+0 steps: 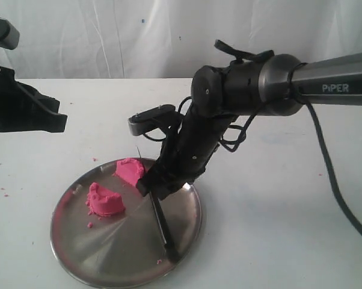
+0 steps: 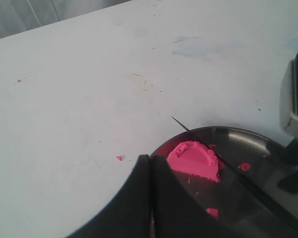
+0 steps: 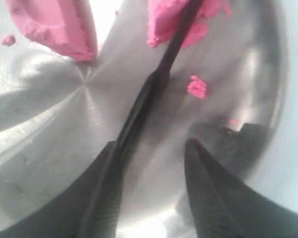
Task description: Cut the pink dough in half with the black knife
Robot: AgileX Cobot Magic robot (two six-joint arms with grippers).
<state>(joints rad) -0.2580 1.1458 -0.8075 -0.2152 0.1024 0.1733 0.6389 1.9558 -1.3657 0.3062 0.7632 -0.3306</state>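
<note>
Two pink dough (image 1: 106, 201) halves on the steel plate (image 1: 109, 256)
black knife (image 1: 163, 229) lies on the plate, right gripper (image 3: 153, 148) partly open over it

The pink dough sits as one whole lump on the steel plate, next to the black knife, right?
Not quite. The pink dough is in two separate chunks, not one lump, as the exterior view shows. Both chunks sit on the steel plate, next to the black knife.
</note>
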